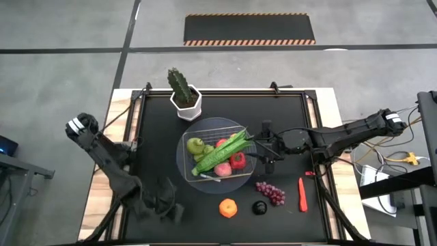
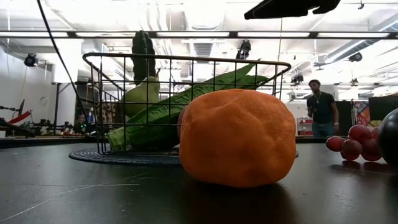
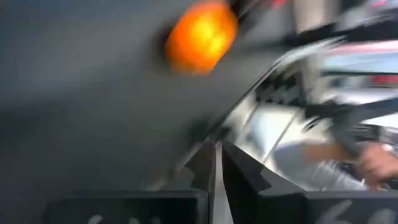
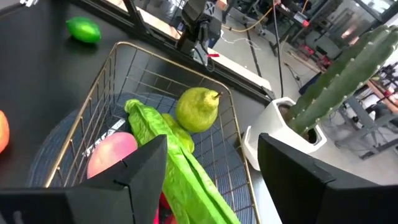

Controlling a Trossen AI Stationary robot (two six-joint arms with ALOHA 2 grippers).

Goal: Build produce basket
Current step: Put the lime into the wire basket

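Silver mesh basket (image 1: 217,130) already holds the leafy greens (image 1: 220,154); the right gripper (image 1: 263,145) hovers at its edge, fingers wide apart and empty. It should lift straight up, clear of the wire. The left gripper (image 3: 216,163) near the orange (image 1: 228,208) seems almost closed and empty, though blurred.

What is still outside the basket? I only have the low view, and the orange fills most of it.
Observer: From above, the orange, a dark round fruit, the grapes and a red chili lie on the mat in front of the basket.
Operator: Where is the right gripper?
Observer: The right gripper is at the basket's right edge, open and empty.
Operator: And the left?
Observer: The left gripper is low at the table's front, left of the orange, shut on nothing.
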